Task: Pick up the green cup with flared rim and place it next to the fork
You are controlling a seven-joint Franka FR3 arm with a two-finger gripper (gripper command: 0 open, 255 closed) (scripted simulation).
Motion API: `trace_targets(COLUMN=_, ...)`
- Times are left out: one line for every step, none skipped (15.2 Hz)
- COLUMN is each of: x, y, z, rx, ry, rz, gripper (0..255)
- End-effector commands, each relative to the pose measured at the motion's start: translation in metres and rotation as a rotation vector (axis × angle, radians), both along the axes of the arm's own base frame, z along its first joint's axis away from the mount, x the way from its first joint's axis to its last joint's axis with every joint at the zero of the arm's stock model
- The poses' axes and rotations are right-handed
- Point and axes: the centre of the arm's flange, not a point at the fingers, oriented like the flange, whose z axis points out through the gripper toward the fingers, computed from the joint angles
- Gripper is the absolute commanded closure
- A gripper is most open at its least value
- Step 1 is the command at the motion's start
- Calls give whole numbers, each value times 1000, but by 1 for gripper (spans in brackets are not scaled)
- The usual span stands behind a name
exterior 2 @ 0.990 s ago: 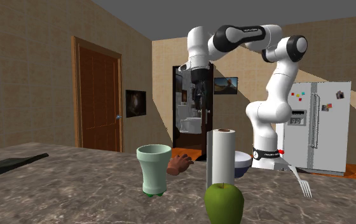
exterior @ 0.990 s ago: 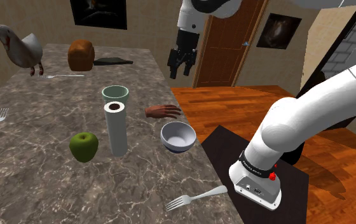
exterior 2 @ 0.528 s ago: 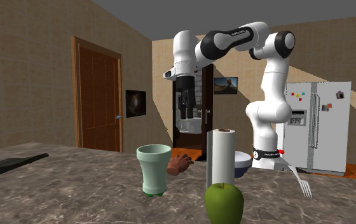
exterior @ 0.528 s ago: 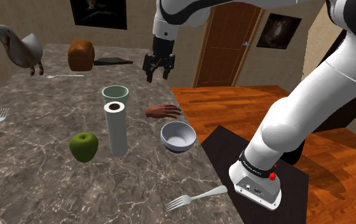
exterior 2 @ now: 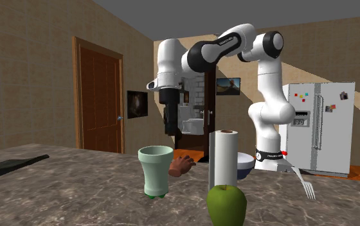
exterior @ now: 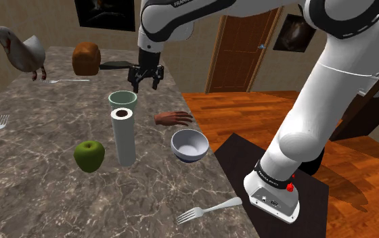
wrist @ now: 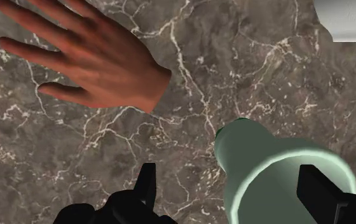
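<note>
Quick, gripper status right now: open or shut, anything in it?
Gripper: open, holding nothing, up in the air over the green cup.

Setting: home kitchen. Evidence: white fridge with magnets [exterior 2: 320, 128], brown veined marble tabletop [exterior: 46, 196], panelled wooden door [exterior 2: 98, 103].

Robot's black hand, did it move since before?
Yes. In the shoulder view the black hand went left, from the brown door toward the pale green flared cup.
</note>
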Motion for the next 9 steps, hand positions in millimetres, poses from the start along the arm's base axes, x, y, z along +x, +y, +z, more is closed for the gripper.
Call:
trace_targets(x=22, y=9, z=-9, rx=-1, ry=-7, rz=-13, gripper=0)
trace_targets(x=33, y=13, z=-14, rx=-1, ry=-10, rz=-19, gripper=0)
trace_targets(x=41, y=17, z=-18, rx=-2, ry=-13, rz=-23, gripper=0)
trace_targets(x=41, y=17, z=-23, rx=-2, ry=-13, rz=-23, gripper=0)
trace_targets(x=41, y=18, z=-28, rx=-2, ry=-13, rz=-23, gripper=0)
trace_targets(x=42, y=19, z=-34, rx=-2, ry=-13, rz=-23, gripper=0)
trace_targets(x=42, y=19, z=-39, rx=-2, ry=-13, rz=-23, gripper=0)
trace_targets(x=42, y=20, z=-44, rx=-2, ry=-13, rz=-23, gripper=0)
trace_targets(x=42, y=21, z=-49, rx=-2, ry=-13, rz=-23, gripper=0)
